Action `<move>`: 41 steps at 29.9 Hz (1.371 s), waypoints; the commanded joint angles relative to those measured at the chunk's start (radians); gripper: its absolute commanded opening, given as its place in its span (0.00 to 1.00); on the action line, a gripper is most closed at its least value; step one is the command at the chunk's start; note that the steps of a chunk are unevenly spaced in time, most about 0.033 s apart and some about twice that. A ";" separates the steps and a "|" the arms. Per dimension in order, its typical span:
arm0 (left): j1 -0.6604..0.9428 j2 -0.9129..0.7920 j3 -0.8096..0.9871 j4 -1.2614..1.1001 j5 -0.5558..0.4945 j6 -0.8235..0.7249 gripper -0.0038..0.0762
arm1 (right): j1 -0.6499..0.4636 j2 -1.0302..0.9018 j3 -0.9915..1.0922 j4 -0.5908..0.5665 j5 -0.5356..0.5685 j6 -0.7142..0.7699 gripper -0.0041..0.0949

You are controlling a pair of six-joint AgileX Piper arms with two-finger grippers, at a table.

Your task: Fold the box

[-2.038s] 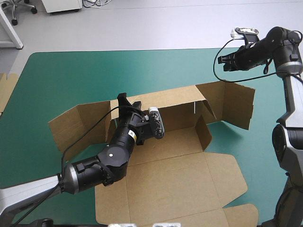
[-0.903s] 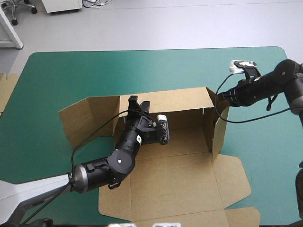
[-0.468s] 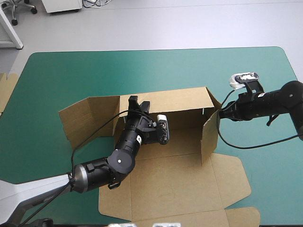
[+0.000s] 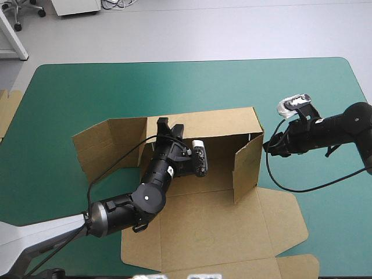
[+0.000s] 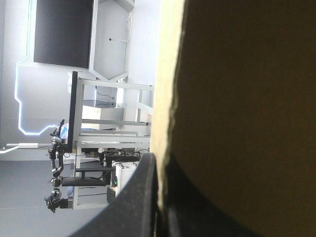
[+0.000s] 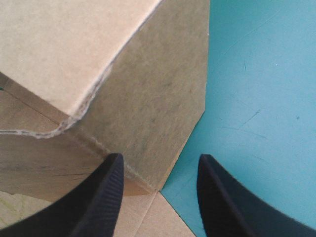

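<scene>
My left hand (image 4: 168, 129) pinches the front edge of the box's raised top panel. In its wrist view the brown board runs straight down between the black fingers (image 5: 133, 197), which are pressed together on it. The arm reaches in across the flat base panel (image 4: 209, 221) from 7 o'clock.

My right hand (image 4: 268, 147) sits well above the tabletop at 3 o'clock of the box (image 4: 174, 238), its fingers spread and holding nothing. Its wrist view has the hand (image 6: 159, 157) aimed at the outer face of the side wall (image 6: 158, 94); I cannot tell whether it touches.

The box lies mid-tabletop, toward the 6 o'clock edge. The back wall stands upright and the side wall (image 4: 246, 168) at its 3 o'clock end stands swung inward. The end flap (image 4: 107, 145) at 9 o'clock splays outward, and the front panels lie flat. The teal-green tabletop (image 4: 87, 87) surrounds it, and a sliver of spare board (image 4: 7, 110) shows at the 9 o'clock edge.
</scene>
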 commanded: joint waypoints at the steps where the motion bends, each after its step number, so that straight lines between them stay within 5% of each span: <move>1: 0.003 -0.030 -0.021 0.046 0.021 -0.022 0.03 | 0.012 -0.034 -0.019 0.078 0.019 -0.020 0.51; 14: 0.003 -0.030 -0.021 0.046 0.022 -0.022 0.03 | 0.020 -0.034 -0.019 0.097 0.131 -0.018 0.51; 29: 0.003 -0.030 -0.021 0.046 0.030 -0.022 0.03 | 0.025 -0.031 -0.018 0.046 -0.063 -0.042 0.51; 41: 0.003 -0.030 -0.021 0.046 0.030 -0.022 0.03 | 0.068 -0.035 0.116 0.100 -0.108 -0.125 0.51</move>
